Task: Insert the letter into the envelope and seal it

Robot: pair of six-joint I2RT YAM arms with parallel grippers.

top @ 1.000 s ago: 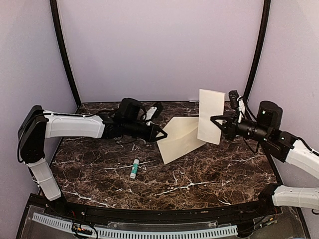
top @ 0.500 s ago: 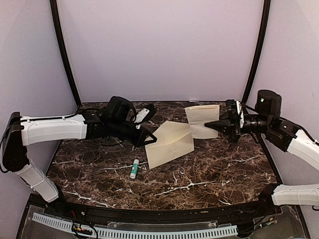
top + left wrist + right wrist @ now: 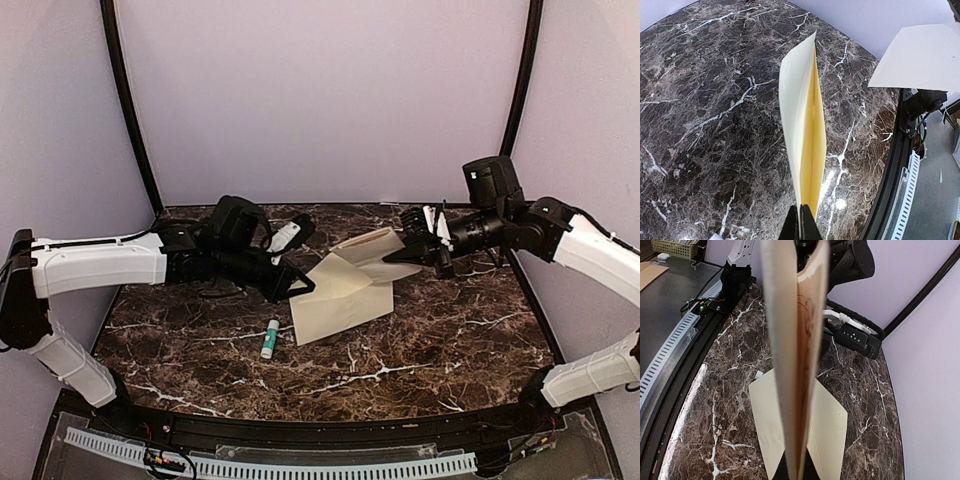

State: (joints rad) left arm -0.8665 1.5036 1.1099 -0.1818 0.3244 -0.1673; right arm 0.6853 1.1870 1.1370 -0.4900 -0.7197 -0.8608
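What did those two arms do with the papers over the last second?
The right end effector swung the letter from upright to nearly flat and carried it left, toward the envelope. The left end effector drew the envelope left and slightly nearer. Both grips stayed shut; the glue stick did not move.

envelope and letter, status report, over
Left gripper shut on the envelope, mouth open. Right gripper shut on the letter, not yet inside. Glue stick lies clear of both.
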